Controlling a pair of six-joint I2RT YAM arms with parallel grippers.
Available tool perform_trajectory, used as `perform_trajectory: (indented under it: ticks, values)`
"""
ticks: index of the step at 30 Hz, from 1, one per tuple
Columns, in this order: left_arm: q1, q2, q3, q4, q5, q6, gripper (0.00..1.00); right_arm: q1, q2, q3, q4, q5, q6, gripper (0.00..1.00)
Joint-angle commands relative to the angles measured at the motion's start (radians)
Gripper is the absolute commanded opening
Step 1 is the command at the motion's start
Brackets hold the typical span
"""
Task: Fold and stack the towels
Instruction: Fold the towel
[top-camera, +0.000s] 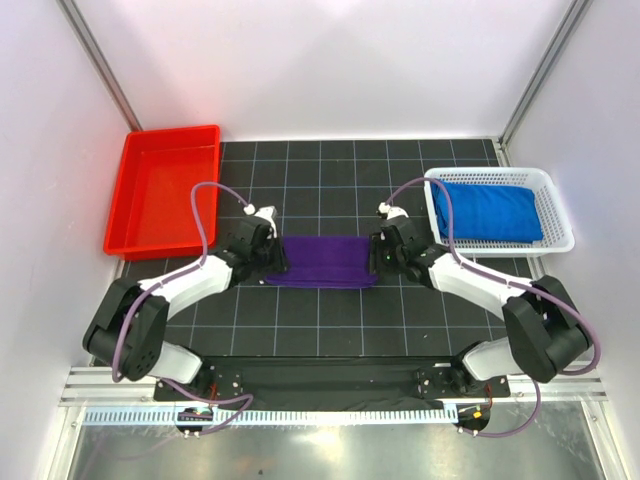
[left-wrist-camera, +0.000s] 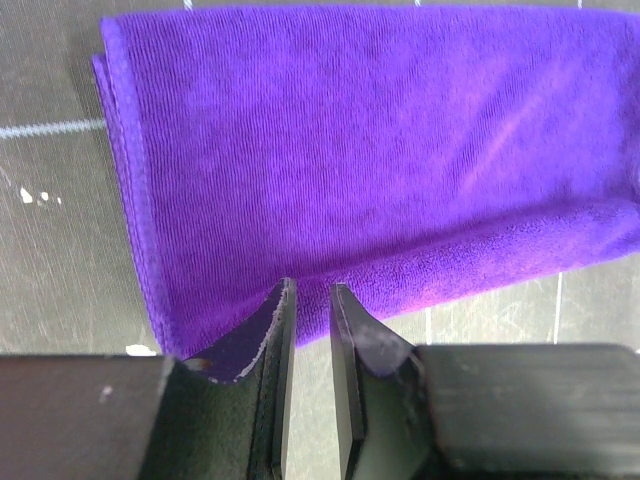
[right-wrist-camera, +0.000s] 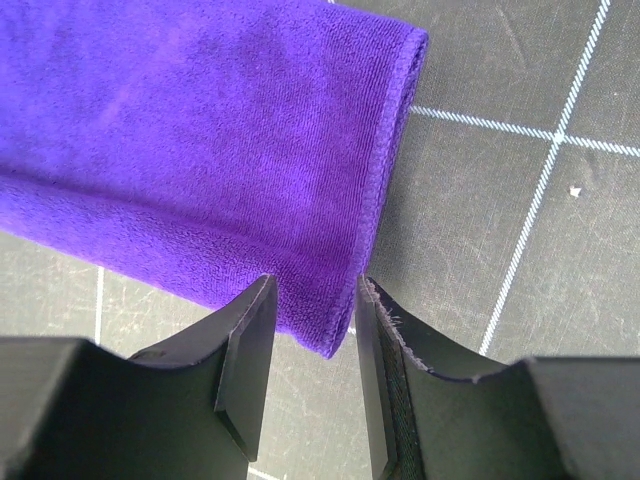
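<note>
from above, the purple towel is lying folded on the mat between the left gripper and right gripper, the blue towel sitting in the basket. at the left wrist, the fingers are standing a narrow slit apart at the towel's edge, gripping nothing. at the right wrist, the fingers are gaping wider around its corner, not pinching it.

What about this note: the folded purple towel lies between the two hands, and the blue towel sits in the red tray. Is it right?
Not quite. The top external view shows the blue towel in the white mesh basket, not the red tray. The folded purple towel does lie between the left hand and right hand.
</note>
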Motion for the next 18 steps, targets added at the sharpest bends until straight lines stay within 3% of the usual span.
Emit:
perform_trajectory:
  ticks: [1, 9, 18]
  values:
    - [-0.011, -0.056, -0.027, -0.014, -0.007, 0.0, 0.24, 0.008, -0.051, -0.018, 0.01, -0.004, 0.008, 0.44]
    - [-0.017, -0.083, -0.033, -0.041, -0.019, -0.003, 0.24, 0.025, -0.088, 0.003, -0.027, 0.005, 0.009, 0.44]
    - [-0.019, -0.057, -0.057, -0.054, -0.082, -0.022, 0.23, 0.042, -0.012, 0.02, -0.036, 0.015, 0.012, 0.44]
